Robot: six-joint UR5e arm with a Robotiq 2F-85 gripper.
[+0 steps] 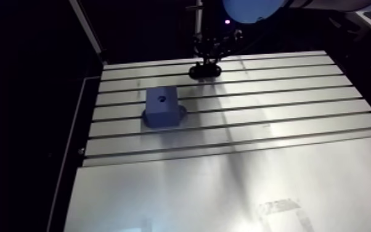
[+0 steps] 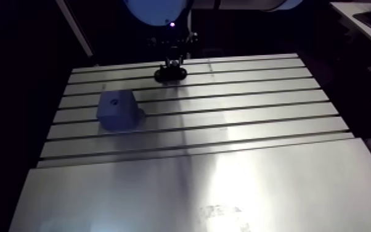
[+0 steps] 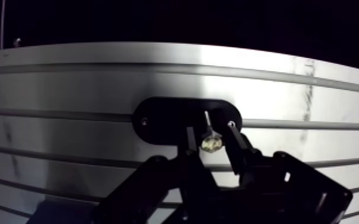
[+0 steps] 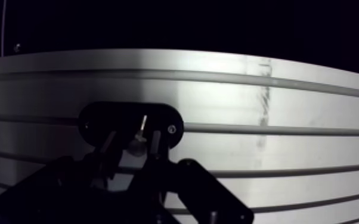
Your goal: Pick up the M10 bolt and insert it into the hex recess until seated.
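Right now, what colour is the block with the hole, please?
Blue; the blue rectangular block shows best in the arm view.

The shiny bolt (image 3: pixel 210 142) stands tilted between the tool's (image 3: pixel 210 128) parted fingers (image 3: pixel 237 139). The blue recessed block (image 1: pixel 161 106) sits well apart.

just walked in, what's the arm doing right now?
The gripper is down at the far side of the slotted table, over a black oval holder. The bolt sits there between its fingers, which look apart with a gap on each side, so it is not gripped yet. The blue block with the recess in its top stands apart from them, nearer the camera, with nothing in it. Pick-up is not yet done.
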